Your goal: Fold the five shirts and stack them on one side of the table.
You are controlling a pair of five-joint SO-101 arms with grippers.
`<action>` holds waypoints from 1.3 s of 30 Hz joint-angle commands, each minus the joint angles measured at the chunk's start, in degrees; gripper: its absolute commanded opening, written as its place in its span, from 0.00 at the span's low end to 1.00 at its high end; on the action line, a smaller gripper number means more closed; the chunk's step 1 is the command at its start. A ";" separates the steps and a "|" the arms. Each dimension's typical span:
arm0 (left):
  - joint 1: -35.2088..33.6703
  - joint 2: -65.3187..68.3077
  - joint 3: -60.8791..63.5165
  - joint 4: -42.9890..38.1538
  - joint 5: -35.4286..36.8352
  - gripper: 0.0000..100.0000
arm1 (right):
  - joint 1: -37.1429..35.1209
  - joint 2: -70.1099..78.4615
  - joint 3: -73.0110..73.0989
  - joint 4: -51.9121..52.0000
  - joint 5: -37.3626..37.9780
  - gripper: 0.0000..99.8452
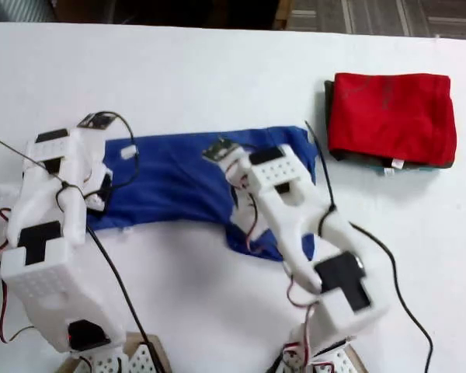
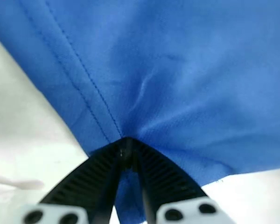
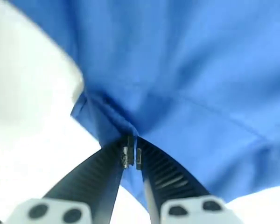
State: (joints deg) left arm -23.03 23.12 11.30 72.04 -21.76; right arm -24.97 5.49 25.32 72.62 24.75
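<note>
Wrist views: both jaws pinch blue shirt (image 2: 177, 70); left arm (image 1: 50, 225), right arm (image 1: 295, 202) cover edges.

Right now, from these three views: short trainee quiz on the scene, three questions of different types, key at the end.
1. True or false: the left gripper and the right gripper are each shut on the blue shirt.
2. What colour is the top shirt of the folded stack? A green, B red, C white.
3. Fill in: in the high view, the folded stack lies to the ___ of the blue shirt.
Key: 1 true; 2 B; 3 right.
</note>
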 commanded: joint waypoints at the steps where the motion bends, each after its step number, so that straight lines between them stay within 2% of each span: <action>1: -2.11 -0.18 0.13 -2.99 0.53 0.03 | -0.57 -9.80 7.74 -3.47 -0.44 0.02; 6: -2.11 -0.18 0.13 -2.99 0.53 0.03 | -0.04 -17.80 13.10 -9.01 -0.88 0.02; 12: -2.11 -0.18 0.13 -2.99 0.53 0.03 | -2.33 -14.81 17.49 -19.91 -0.97 0.02; 17: -2.11 -0.18 0.13 -2.99 0.62 0.03 | -6.99 -10.42 17.49 -18.95 -0.97 0.02; 22: -2.11 -0.18 0.13 -2.99 0.62 0.03 | -10.24 -14.73 17.23 -12.79 -0.79 0.02; 31: -2.11 -0.18 0.13 -2.99 0.62 0.03 | -3.21 -27.74 18.99 -7.16 -0.35 0.03; 36: -2.11 -0.18 0.13 -2.99 0.62 0.03 | -3.03 -23.08 22.24 -7.52 -0.26 0.22; 39: -2.11 -0.18 0.13 -2.99 0.62 0.03 | -2.95 -20.26 22.33 -8.13 4.04 0.30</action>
State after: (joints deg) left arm -23.03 23.12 11.30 72.04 -21.76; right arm -28.57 -16.40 47.56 64.79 25.71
